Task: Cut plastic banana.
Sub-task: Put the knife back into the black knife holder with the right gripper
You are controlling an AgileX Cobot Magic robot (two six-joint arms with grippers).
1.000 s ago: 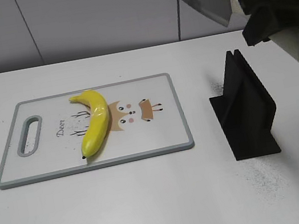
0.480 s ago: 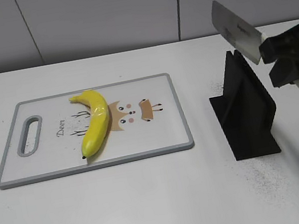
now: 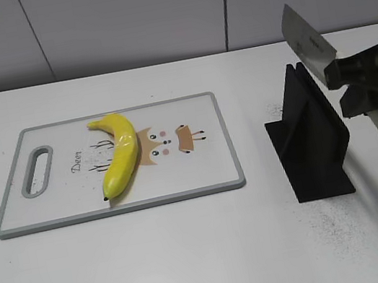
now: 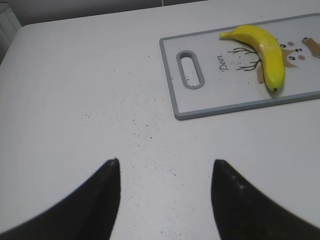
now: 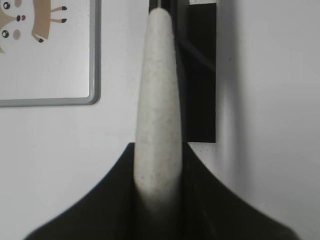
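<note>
The plastic banana (image 3: pixel 121 153) lies whole on the white cutting board (image 3: pixel 202 176), left of the deer drawing; it also shows in the left wrist view (image 4: pixel 265 47). My right gripper (image 3: pixel 361 85) is shut on the pale handle (image 5: pixel 157 100) of a knife, whose steel blade (image 3: pixel 308 47) points up and left, just above the slot of the black knife stand (image 3: pixel 309 138). My left gripper (image 4: pixel 165 167) is open and empty over bare table, left of the board, and is outside the exterior view.
The black stand (image 5: pixel 200 75) sits on the white table right of the board (image 4: pixel 225 100). A grey wall runs along the table's far edge. Dark specks dot the table near the stand and left of the board.
My right gripper has carried the knife down and to the right, from high above the table to just over the stand's slot. The banana and board have not moved.
</note>
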